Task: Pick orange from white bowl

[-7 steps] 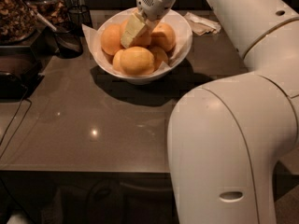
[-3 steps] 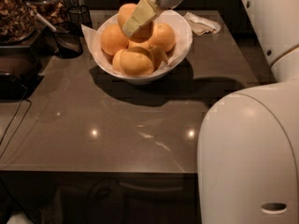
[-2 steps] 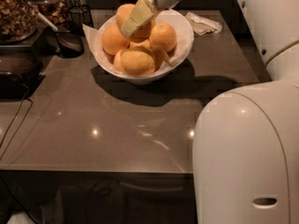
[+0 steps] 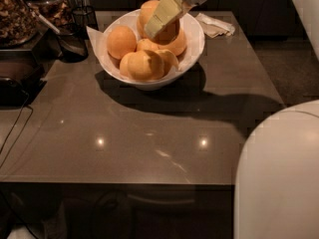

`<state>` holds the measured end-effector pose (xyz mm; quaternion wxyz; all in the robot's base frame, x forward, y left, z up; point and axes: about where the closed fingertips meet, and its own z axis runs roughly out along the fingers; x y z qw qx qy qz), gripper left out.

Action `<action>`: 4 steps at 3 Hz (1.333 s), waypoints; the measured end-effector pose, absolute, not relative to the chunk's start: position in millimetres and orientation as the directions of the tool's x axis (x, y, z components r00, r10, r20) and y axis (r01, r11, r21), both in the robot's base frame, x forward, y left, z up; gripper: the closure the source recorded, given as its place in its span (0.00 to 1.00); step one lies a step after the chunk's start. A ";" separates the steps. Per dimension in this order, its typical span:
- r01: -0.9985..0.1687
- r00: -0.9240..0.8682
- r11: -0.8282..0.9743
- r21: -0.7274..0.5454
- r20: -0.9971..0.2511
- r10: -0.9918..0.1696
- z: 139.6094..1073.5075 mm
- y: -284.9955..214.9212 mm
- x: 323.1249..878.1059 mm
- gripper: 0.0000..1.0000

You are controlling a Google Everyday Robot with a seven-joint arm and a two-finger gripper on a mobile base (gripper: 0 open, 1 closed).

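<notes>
Camera view: the step was grasp-to-lift. Your gripper (image 4: 157, 23) sat at 12 o'clock over the white bowl (image 4: 197, 36), which stood at the table's (image 4: 149, 133) 12 o'clock edge. The jaws looked pinched on the top orange (image 4: 147, 10): one pad lay flat across its front and the other was hidden behind it, so the opening was roughly orange-wide. That orange rode above the rim, at 1 o'clock of the other oranges (image 4: 121, 41). Your next move, I'd judge: lift straight up clear of the rim, holding grip pressure so the pile isn't nudged.

High view down over table (image 4: 149, 133); claw (image 4: 157, 20) above far white bowl (image 4: 196, 40)
</notes>
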<state>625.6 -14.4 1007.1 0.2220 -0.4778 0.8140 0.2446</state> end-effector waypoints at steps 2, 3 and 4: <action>-0.842 -0.509 0.500 0.203 -0.609 -0.609 1025.0 -48.3 561.6 1.00; -0.829 -0.526 0.516 0.217 -0.617 -0.585 1030.3 -53.3 533.4 1.00; -0.829 -0.526 0.511 0.227 -0.629 -0.573 1033.0 -56.9 515.8 1.00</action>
